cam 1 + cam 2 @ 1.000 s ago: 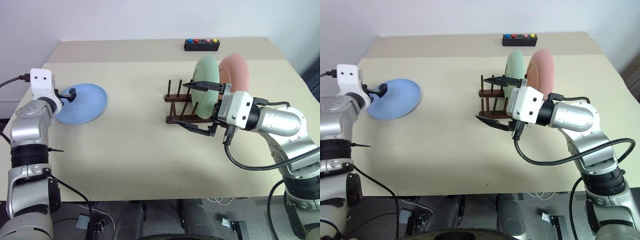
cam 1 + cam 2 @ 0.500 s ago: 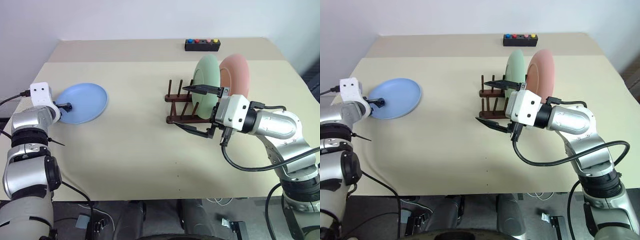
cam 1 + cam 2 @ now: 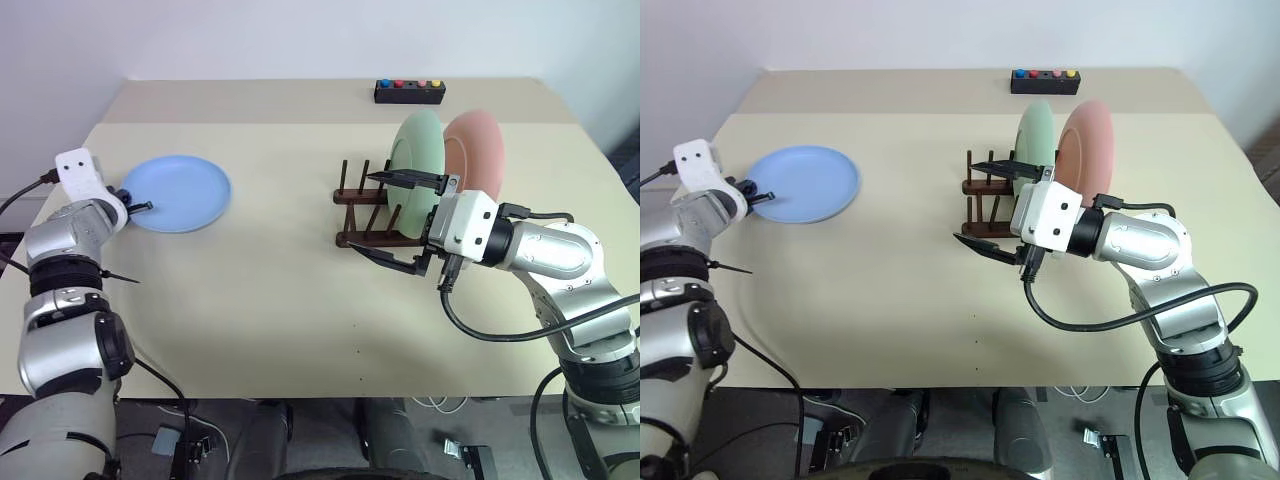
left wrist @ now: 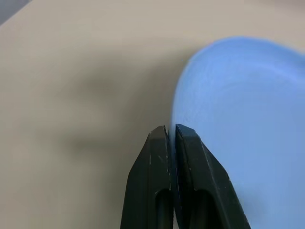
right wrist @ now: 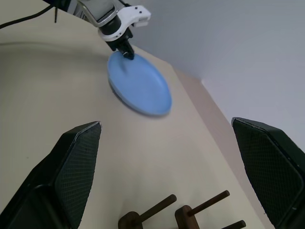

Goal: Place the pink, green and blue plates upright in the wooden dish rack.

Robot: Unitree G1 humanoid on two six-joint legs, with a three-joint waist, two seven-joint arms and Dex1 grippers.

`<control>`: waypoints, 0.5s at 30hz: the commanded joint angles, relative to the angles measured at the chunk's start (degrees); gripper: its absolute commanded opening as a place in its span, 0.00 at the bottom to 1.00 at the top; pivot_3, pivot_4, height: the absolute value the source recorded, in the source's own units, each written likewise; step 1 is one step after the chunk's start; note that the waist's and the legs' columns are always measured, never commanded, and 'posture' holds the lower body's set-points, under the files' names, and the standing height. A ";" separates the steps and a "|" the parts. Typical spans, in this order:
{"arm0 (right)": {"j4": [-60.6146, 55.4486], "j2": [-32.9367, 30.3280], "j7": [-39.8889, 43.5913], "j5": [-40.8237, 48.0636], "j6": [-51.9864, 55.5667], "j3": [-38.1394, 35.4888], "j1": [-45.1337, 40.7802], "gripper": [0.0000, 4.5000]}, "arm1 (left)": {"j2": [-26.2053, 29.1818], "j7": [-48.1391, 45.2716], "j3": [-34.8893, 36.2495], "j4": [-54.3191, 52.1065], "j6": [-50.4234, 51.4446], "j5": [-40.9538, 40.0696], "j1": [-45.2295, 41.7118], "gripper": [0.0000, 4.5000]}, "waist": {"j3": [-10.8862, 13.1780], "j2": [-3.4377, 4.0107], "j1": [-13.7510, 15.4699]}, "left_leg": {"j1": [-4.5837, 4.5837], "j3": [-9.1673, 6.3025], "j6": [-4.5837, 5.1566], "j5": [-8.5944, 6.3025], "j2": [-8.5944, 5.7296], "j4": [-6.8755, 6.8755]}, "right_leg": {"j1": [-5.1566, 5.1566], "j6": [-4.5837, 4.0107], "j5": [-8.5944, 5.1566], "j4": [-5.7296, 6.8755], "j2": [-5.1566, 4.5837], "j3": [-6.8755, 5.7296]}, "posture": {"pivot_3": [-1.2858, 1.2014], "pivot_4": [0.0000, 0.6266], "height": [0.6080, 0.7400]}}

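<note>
Blue plate (image 3: 179, 193) reads as light rigid plastic, smooth and a bit glossy, so likely slippery under hard pads; probably not very fragile, but a thin-edge pinch could let it swing or slide once lifted. Best hold is the rim, and the left gripper (image 3: 141, 206) is there, fingers pressed together on the plate's near-left edge; the left wrist view shows the two black fingers (image 4: 157, 176) closed with the thin blue rim between them. Plate looks round, shallow, pale sky blue, plain, with a low raised lip. It lies flat or nearly so on the beige table (image 3: 250, 300), far left side, well apart from the wooden dish rack (image 3: 365, 215).

Rack is dark brown, two rails with thin upright pegs, sitting mid-right on the table. Green plate (image 3: 415, 165) and pink plate (image 3: 475, 160) stand upright in its far end, pink behind green. Near pegs look free, so a slot in front of the green plate seems open for the blue one.

Right gripper (image 3: 400, 225) hovers just before the rack, fingers wide apart, holding nothing.
</note>
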 commanded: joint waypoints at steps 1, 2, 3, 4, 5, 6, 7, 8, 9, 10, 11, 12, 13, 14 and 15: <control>-0.20 0.76 -1.12 -1.03 -1.71 -1.26 -1.46 1.00 | -2.17 -0.32 0.43 -12.29 -1.11 -2.77 0.53 0.02 | 0.01 -0.03 -0.22 | 0.00 0.01 0.00 0.00 0.00 -0.01 | -0.02 0.00 0.01 0.00 0.00 0.00 | 0.52 0.24 1.00; 0.10 1.24 -1.60 -1.39 -2.01 -1.29 -2.13 1.00 | -3.57 -0.22 -0.14 -15.79 -1.49 -3.14 0.77 0.02 | 0.01 -0.03 -0.35 | 0.00 0.00 0.00 0.00 0.00 -0.03 | -0.04 -0.01 0.01 0.01 0.00 0.00 | 0.52 0.24 1.00; 0.31 1.70 -2.20 -1.83 -2.42 -1.38 -2.82 1.00 | -4.99 -0.05 -1.10 -19.56 -1.64 -3.34 0.85 0.02 | 0.01 -0.03 -0.47 | 0.00 0.01 0.00 0.00 0.01 -0.04 | -0.08 -0.03 0.02 0.01 0.01 0.00 | 0.52 0.24 1.00; 0.56 2.04 -2.71 -2.35 -2.79 -1.41 -3.48 1.00 | -6.19 0.05 -2.32 -22.88 -2.00 -3.08 0.79 0.02 | 0.01 -0.03 -0.51 | 0.00 0.01 0.00 0.00 0.01 -0.06 | -0.10 -0.04 0.03 0.01 0.01 0.00 | 0.52 0.24 1.00; 0.74 2.28 -2.98 -2.72 -3.04 -1.44 -3.88 1.00 | -6.96 0.18 -3.05 -25.05 -2.11 -2.80 0.82 0.02 | 0.01 -0.03 -0.50 | 0.00 0.01 0.00 0.00 0.01 -0.06 | -0.10 -0.04 0.03 0.01 0.01 0.01 | 0.52 0.24 1.00; 1.04 2.51 -3.47 -3.57 -3.54 -1.31 -4.50 1.00 | -8.22 1.01 -4.04 -27.49 -2.30 -2.34 0.43 0.02 | 0.01 -0.03 -0.47 | 0.00 0.01 -0.01 0.00 0.01 -0.06 | -0.10 -0.04 0.03 0.01 0.01 0.00 | 0.52 0.24 1.00; 1.38 2.74 -3.99 -4.51 -4.12 -1.07 -5.12 1.00 | -9.61 2.14 -4.90 -29.65 -2.29 -1.98 -0.07 0.02 | 0.01 -0.03 -0.44 | 0.00 0.02 -0.01 0.00 0.01 -0.05 | -0.09 -0.04 0.03 0.01 0.01 0.01 | 0.52 0.24 1.00; 1.71 2.96 -4.52 -5.51 -4.66 -0.74 -5.67 1.00 | -10.69 3.32 -5.90 -31.50 -2.43 -1.25 -0.49 0.02 | 0.01 -0.03 -0.39 | 0.00 0.02 -0.01 0.00 0.01 -0.05 | -0.09 -0.04 0.03 0.00 0.01 0.01 | 0.52 0.24 1.00; 2.11 3.12 -5.08 -6.80 -5.40 -0.35 -6.20 1.00 | -11.32 4.34 -7.31 -33.13 -2.89 0.12 -0.84 0.02 | 0.01 -0.03 -0.38 | 0.00 0.02 -0.01 0.00 0.01 -0.05 | -0.09 -0.04 0.03 0.00 0.00 0.01 | 0.52 0.24 1.00; 2.58 3.28 -5.56 -8.13 -6.26 0.04 -6.66 1.00 | -11.65 5.08 -8.81 -34.35 -3.46 1.68 -1.14 0.02 | 0.01 -0.03 -0.41 | 0.00 0.02 -0.01 0.00 0.01 -0.05 | -0.09 -0.04 0.03 0.01 0.01 0.01 | 0.52 0.24 1.00; 3.11 3.48 -6.02 -9.62 -7.25 0.52 -7.12 1.00 | -12.13 5.76 -10.62 -35.86 -4.21 3.26 -1.62 0.02 | 0.01 -0.03 -0.40 | 0.00 0.03 -0.01 0.01 0.01 -0.04 | -0.09 -0.04 0.03 0.00 0.01 0.01 | 0.52 0.24 1.00; 3.76 3.69 -6.55 -11.29 -8.31 1.06 -7.63 1.00 | -12.90 6.59 -12.25 -37.41 -5.11 4.68 -2.29 0.02 | 0.01 -0.03 -0.40 | 0.00 0.03 -0.01 0.01 0.01 -0.04 | -0.09 -0.04 0.04 0.01 0.01 0.01 | 0.52 0.24 1.00; 4.50 3.88 -7.14 -12.98 -9.45 1.61 -8.16 1.00 | -14.15 7.53 -13.34 -38.84 -5.58 5.26 -3.22 0.02 | 0.01 -0.03 -0.38 | 0.00 0.04 -0.01 0.01 0.01 -0.04 | -0.09 -0.04 0.04 0.00 0.01 0.01 | 0.52 0.24 1.00; 5.16 4.09 -7.63 -14.43 -10.46 2.08 -8.58 1.00 | -15.70 8.37 -13.76 -40.22 -5.66 5.01 -4.04 0.02 | 0.02 -0.04 -0.31 | 0.00 0.04 -0.01 0.01 0.00 -0.04 | -0.09 -0.04 0.04 0.00 0.01 0.01 | 0.52 0.24 1.00; 5.54 4.25 -7.94 -15.36 -11.15 2.36 -8.78 1.00 | -16.78 8.88 -13.80 -41.13 -5.55 4.78 -4.47 0.02 | 0.02 -0.04 -0.21 | -0.01 0.04 -0.02 0.01 0.00 -0.03 | -0.09 -0.04 0.04 -0.01 0.01 0.01 | 0.52 0.24 1.00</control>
